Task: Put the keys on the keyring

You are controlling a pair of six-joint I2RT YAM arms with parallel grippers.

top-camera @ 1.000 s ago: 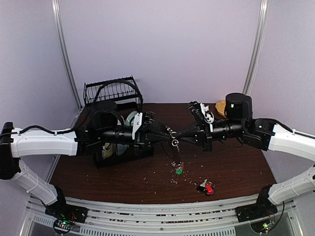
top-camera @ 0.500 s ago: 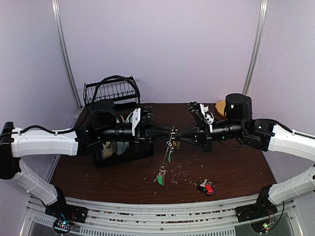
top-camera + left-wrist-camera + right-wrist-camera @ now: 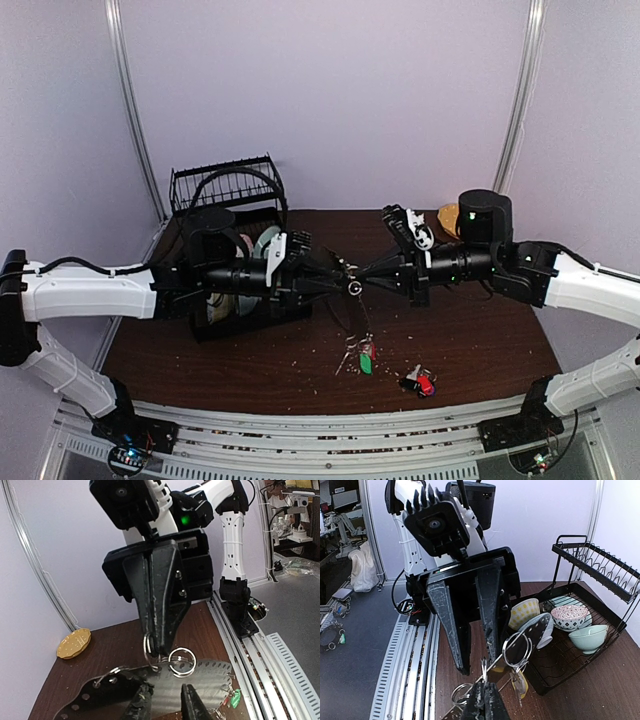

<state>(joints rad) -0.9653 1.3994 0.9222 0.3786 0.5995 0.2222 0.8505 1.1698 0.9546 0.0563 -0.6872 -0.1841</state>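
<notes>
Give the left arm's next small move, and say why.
Probably draw the left gripper back from the keyring: its fingers stand apart, while the shut right gripper holds the ring, a green key below it. On the table lie red and black keys, to fetch next.

Both arms reach in toward the middle, forearms nearly level. The left arm (image 3: pixel 90 290) comes from the left and the right arm (image 3: pixel 580 285) from the right, elbows pushed way out to the sides. The two grippers meet pretty much nose to nose. The left gripper (image 3: pixel 338 274) has its fingers (image 3: pixel 451 630) spread, with a clear gap between them. The right gripper (image 3: pixel 361 284) is pinched tight, fingers (image 3: pixel 161 605) pressed flat together, its tip sitting right at the mouth of the left one.
</notes>
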